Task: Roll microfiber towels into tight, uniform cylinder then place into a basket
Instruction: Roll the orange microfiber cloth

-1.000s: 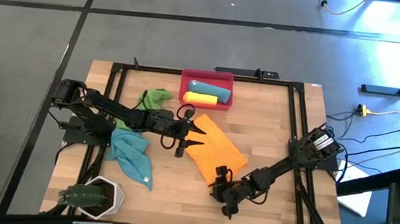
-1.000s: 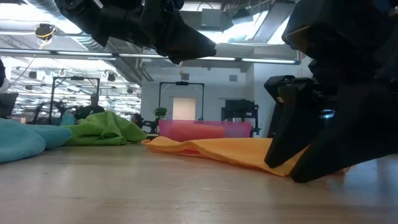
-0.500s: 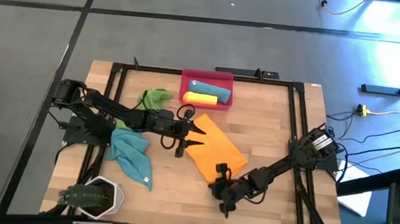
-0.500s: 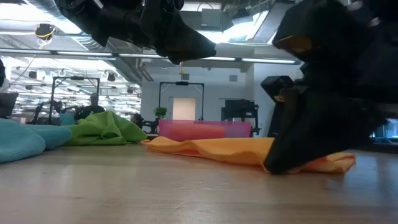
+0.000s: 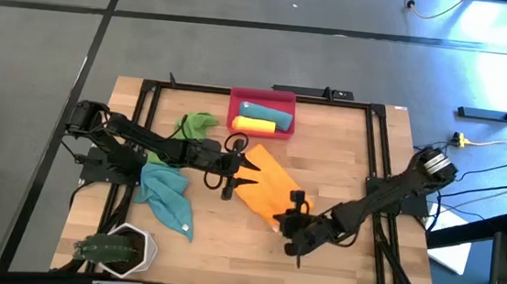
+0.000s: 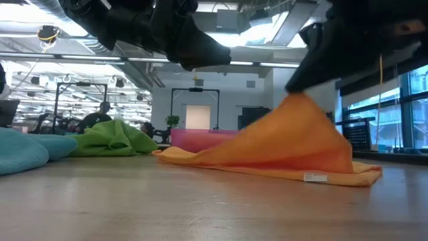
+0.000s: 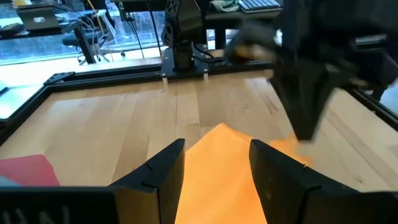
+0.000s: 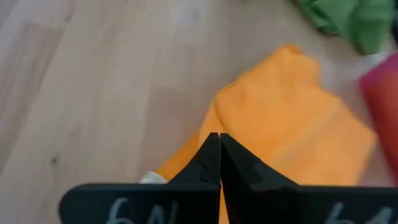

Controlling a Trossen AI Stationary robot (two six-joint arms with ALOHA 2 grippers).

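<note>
Two dark arms, pointed black fingers (image 8: 205, 163)

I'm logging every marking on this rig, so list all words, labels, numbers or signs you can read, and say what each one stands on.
Hand-drawn pale marks on the right gripper body: partly cut off by the picture's edge, not readable.
White tag on the orange towel, at its near edge on the table: too small to read.
Nothing readable on the basket, the other towels or the table.

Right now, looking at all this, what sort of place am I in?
Probably a robotics lab or workshop: a wooden table in a black metal frame carries two robot arms, cables trail over grey floor, and the low view shows more rigs under exposed ceiling ducts.
</note>
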